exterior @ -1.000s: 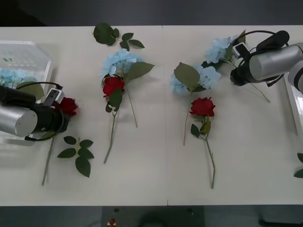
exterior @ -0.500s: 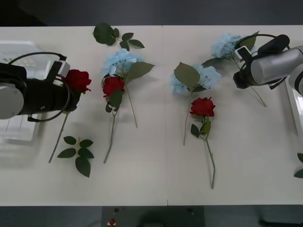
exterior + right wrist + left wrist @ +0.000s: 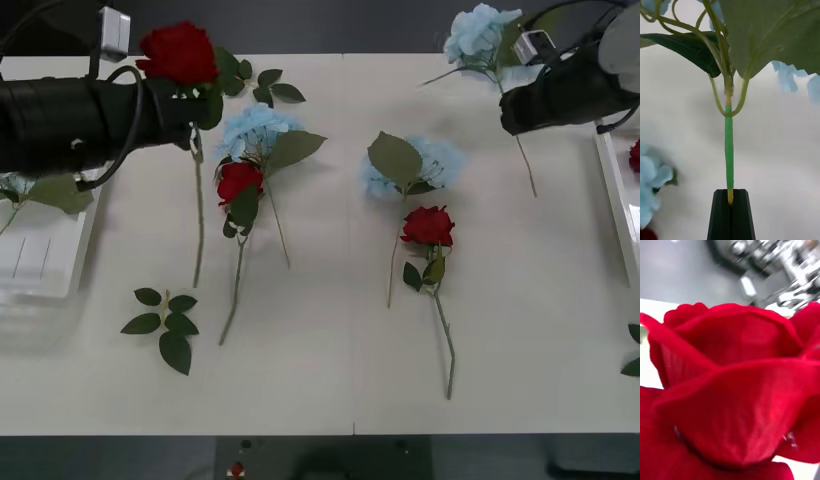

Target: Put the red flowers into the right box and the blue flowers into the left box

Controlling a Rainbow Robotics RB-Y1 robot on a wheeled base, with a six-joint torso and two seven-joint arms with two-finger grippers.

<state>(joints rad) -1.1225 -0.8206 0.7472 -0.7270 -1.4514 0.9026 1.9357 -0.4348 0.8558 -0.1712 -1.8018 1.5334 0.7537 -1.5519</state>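
My left gripper (image 3: 192, 112) is raised over the table's far left, shut on a red flower (image 3: 178, 52) whose stem hangs down toward the table. The rose head (image 3: 730, 390) looms close in the left wrist view. At the far right, my right gripper (image 3: 510, 100) holds a blue flower (image 3: 480, 30) off the table. Its black fingers (image 3: 720, 213) are shut on the green stem (image 3: 729, 150). The left box (image 3: 40, 255) has a blue flower's leaf (image 3: 55, 192) in it. The right box (image 3: 615, 200) shows a bit of red (image 3: 634, 155) at the frame edge.
Lying on the table are a blue cluster (image 3: 255, 128) over a red rose (image 3: 238, 180), and another blue cluster (image 3: 428, 160) above a red rose (image 3: 428, 225). Leaf sprigs lie at the near left (image 3: 165, 320), far middle (image 3: 265, 85) and right edge (image 3: 632, 365).
The left arm lifted the red rose from beside the left box up and toward the far edge. The right arm raised the blue flower higher off the table.
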